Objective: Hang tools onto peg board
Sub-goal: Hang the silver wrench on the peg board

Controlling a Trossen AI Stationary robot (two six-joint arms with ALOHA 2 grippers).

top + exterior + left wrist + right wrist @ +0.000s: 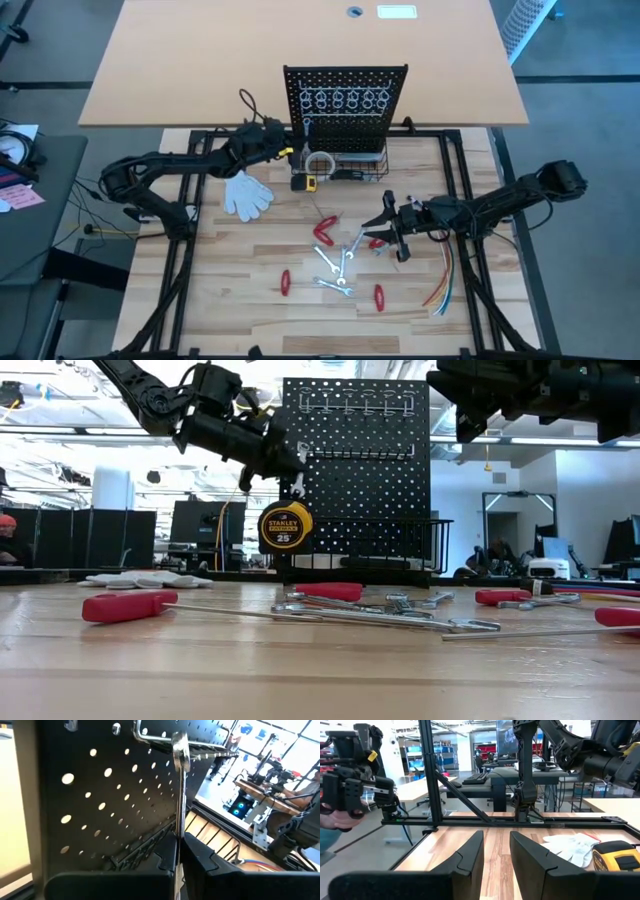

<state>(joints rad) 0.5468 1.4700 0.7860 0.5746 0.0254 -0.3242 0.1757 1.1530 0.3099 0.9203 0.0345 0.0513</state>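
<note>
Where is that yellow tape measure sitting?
In the high view, the yellow tape measure sits at the peg board's left foot, right of the white glove.

Tape measure (309, 183) and glove (246, 194) crowd the peg board's (345, 105) base; the table's (230, 300) near-left corner lies open.

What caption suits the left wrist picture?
Left pincer, shut on a silver wrench, raises it to a peg board hook.
</note>
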